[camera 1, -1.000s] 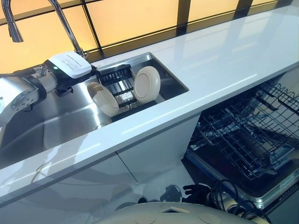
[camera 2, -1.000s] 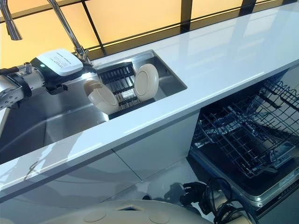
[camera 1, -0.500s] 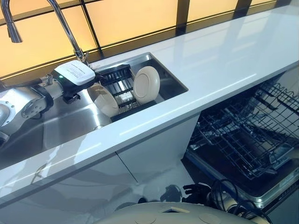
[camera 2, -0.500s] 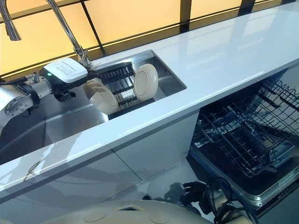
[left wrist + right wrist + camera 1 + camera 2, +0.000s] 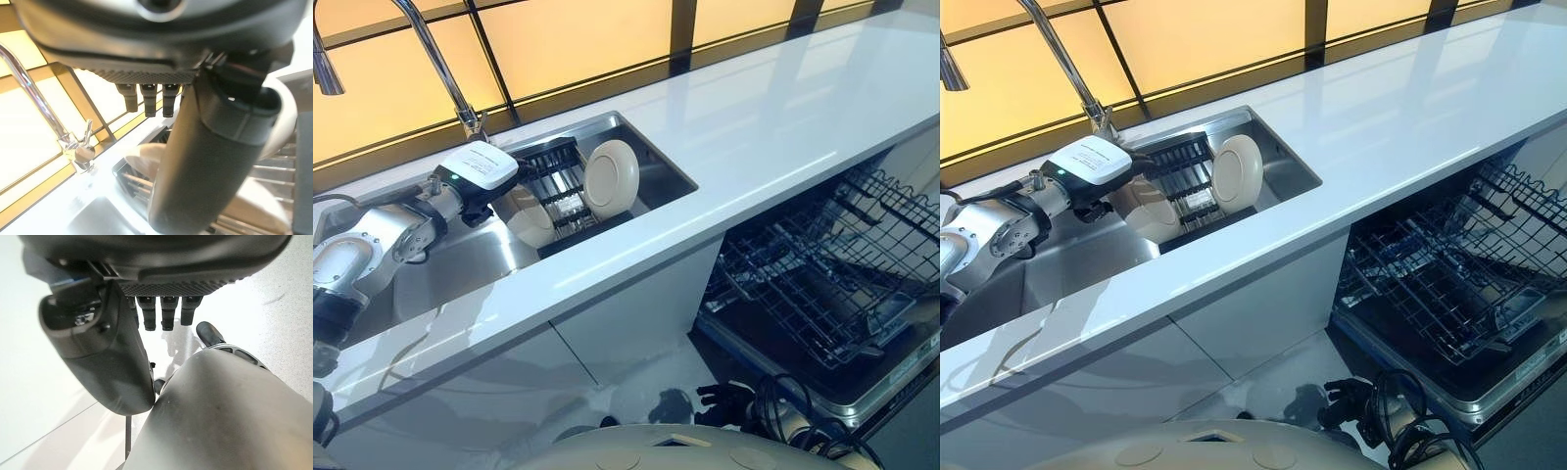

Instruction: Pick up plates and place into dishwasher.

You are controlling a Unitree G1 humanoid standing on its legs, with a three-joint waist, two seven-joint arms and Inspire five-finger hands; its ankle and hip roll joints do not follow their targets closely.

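Two round cream ceramic plates stood on edge in a black rack in the steel sink, upper left of the frame. The left hand reached the nearer plate; whether its fingers gripped could not be told. The right hand's fingers hung straight, empty. Next, probably: grasp, lift, carry to the open dishwasher's dark wire rack, lower right.

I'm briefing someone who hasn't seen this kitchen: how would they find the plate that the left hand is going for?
Start at the steel sink set in the white counter, then find the black rack at its right end. Two cream plates stand in it; the one meant is the tilted plate by the left hand, not the upright plate further right.
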